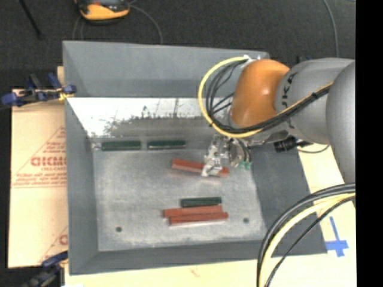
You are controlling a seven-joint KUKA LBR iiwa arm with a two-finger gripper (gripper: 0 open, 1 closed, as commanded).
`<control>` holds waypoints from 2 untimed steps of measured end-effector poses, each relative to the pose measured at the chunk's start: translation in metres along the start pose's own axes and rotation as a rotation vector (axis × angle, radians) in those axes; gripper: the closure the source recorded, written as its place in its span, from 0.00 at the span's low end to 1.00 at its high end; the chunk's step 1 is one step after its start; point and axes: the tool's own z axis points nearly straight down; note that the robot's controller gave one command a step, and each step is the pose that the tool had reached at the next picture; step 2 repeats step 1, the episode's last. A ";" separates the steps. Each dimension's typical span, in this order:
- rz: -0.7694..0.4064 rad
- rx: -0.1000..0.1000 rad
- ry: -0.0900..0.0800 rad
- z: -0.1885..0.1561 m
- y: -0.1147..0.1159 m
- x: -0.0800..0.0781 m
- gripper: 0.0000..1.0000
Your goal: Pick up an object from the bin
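Observation:
My gripper [212, 167] hangs under the orange wrist cover, low over the right middle of the bin. Its fingertips sit at the right end of a red bar [187, 167] that lies slightly tilted on the floor. Whether the fingers clasp the bar I cannot make out. Nearer the front lie a short dark green bar [201, 202] and two red bars [195, 216] side by side.
Two dark green bars [121, 145] [166, 143] lie end to end along the back wall. The arm and its cables fill the right side above the bin. The front left corner of the floor is bare grey metal.

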 end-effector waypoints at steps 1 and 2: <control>0.000 -0.001 -0.004 -0.022 0.000 -0.001 1.00; 0.000 -0.001 -0.004 -0.022 0.000 -0.001 1.00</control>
